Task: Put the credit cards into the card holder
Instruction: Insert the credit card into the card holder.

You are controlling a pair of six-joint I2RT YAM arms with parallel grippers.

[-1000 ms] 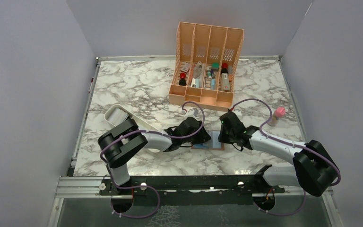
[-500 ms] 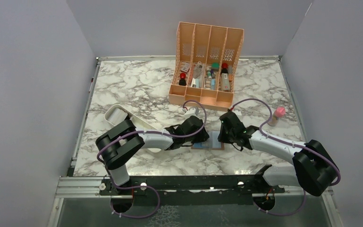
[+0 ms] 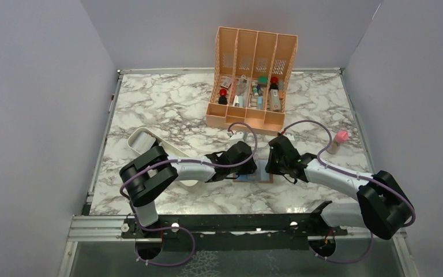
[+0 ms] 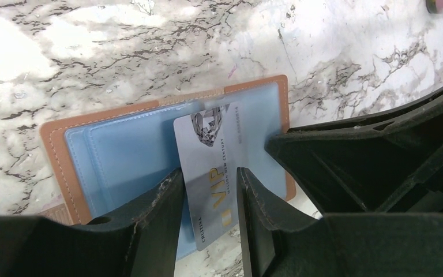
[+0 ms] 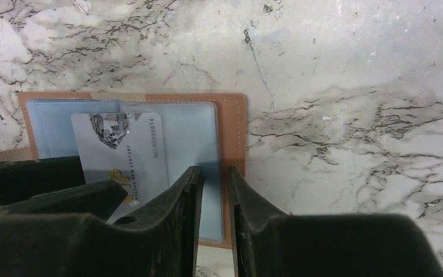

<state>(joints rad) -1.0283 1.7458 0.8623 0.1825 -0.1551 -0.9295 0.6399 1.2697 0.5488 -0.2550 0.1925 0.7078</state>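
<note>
The left pincer (image 4: 210, 180) straddles the silver card (image 4: 207, 144) low in the left wrist view, a finger at each long edge and the jaws part-spread. Whether they bite the card or merely flank it I cannot tell. The card's right long edge looks tucked under a translucent pocket lip of the card holder (image 4: 115, 153). The holder lies open and flat, blue side up, at the centre of that frame and low centre in the top view, between both pincers. The right pincer (image 5: 213, 176) shows only a narrow slot between its fingers, with nothing in it. Its tips are over the holder's right-hand panel, and contact is unclear.

The step in hand, as I judge it, is sliding the card home. Push across the card's long axis, toward the right of the left wrist frame, keeping it flat and square to the pocket mouth; if it yaws, a corner could catch on the lip. Have the right pincer bear down so the holder does not skate on the worktop (image 4: 334, 52).

The pincers crowd each other over the holder, so sideways moves risk a knock. Bare marble lies beyond the holder's upper edge. The peach organizer (image 3: 252, 86) at top centre, the white tray (image 3: 141, 140) at left and a pink-capped bottle (image 3: 340, 137) at right stand well apart.
</note>
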